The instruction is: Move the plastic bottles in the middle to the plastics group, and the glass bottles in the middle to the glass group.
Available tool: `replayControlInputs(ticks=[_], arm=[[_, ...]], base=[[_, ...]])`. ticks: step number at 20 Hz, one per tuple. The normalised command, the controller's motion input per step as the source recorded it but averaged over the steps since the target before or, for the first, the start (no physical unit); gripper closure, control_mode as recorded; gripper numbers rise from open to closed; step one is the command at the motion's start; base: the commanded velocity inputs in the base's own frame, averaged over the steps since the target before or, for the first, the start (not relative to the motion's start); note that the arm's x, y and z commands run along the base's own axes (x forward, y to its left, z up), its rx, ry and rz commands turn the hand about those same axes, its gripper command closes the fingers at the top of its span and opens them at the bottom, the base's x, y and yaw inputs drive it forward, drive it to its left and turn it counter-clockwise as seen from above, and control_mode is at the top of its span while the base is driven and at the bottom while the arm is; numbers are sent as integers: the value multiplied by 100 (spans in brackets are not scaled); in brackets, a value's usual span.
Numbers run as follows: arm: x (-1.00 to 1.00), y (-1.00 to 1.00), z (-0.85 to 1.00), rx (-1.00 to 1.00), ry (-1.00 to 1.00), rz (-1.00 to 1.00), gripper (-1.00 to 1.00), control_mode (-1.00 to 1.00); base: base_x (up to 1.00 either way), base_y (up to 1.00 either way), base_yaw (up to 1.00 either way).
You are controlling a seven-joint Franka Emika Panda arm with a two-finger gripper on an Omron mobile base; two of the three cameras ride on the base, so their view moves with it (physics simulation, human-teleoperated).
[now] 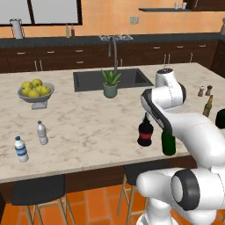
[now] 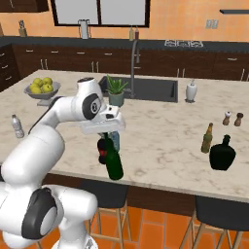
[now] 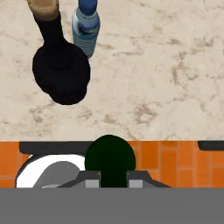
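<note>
Green wine bottle (image 3: 110,159) sits clenched in the pincer (image 3: 110,180), beside the black bottle (image 3: 61,74).

Three cameras on one island

The left base view looks forward and down from behind the arm's left over the marble island (image 1: 88,127); the right base view takes the same island from behind the arm's right. Both share the sink (image 1: 110,79) and the potted plant (image 1: 110,83) (seen from slightly different angles). The hand view sits close, looking straight down past the green wine bottle (image 3: 109,159) at the counter edge
</note>
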Motion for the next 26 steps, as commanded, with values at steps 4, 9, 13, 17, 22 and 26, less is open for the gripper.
replayControlInputs(ticks=[4, 9, 13, 17, 22, 26], arm=[[27, -72, 4, 0, 9, 0, 100, -100], [22, -76, 10, 0, 0, 0, 100, -100], [16, -79, 3, 0, 0, 0, 100, -100], [24, -78, 0, 0, 0, -6, 100, -100], [30, -74, 6, 1, -3, -1, 100, -100], [28, -69, 4, 4, -9, 0, 100, -100]], base=[[0, 0, 0], [0, 0, 0], [0, 0, 0], [0, 0, 0], [0, 0, 0], [0, 0, 0]])
